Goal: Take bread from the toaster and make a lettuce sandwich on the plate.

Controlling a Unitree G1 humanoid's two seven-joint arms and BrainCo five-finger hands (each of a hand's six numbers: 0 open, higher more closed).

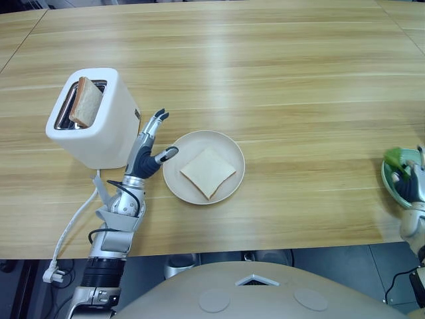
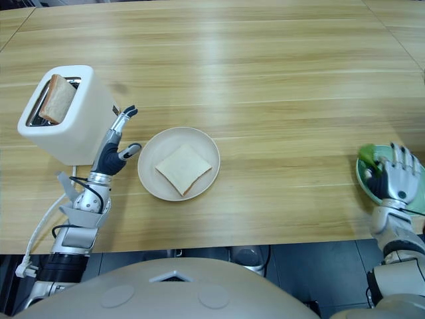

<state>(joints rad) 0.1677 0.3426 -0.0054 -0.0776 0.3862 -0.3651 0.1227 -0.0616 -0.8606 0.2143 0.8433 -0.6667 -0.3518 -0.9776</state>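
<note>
One slice of bread (image 1: 86,101) stands tilted in a slot of the white toaster (image 1: 99,126) at the left of the frame. A second slice (image 1: 208,173) lies flat on the beige plate (image 1: 199,141) at centre. The lettuce (image 2: 368,157) sits in a pale green bowl (image 2: 360,175) at the far right edge, well apart from the plate.

The left hand (image 1: 151,151) is between toaster and plate, just beside the toaster's wall, spread open and holding nothing. The right hand (image 2: 397,178) is over the bowl, beside the lettuce; whether it has hold of the leaf I cannot tell.

Risks, as I judge them: the left hand, so near the toaster, could nudge or tip it when it goes for the upright slice. A weak hold on the leaf could drop it on the long way to the plate. The bowl near the desk (image 1: 279,80) edge could be pushed off.

The toaster's cord (image 1: 70,232) trails over the front edge at lower left, close to the left arm, and might snag it.
</note>
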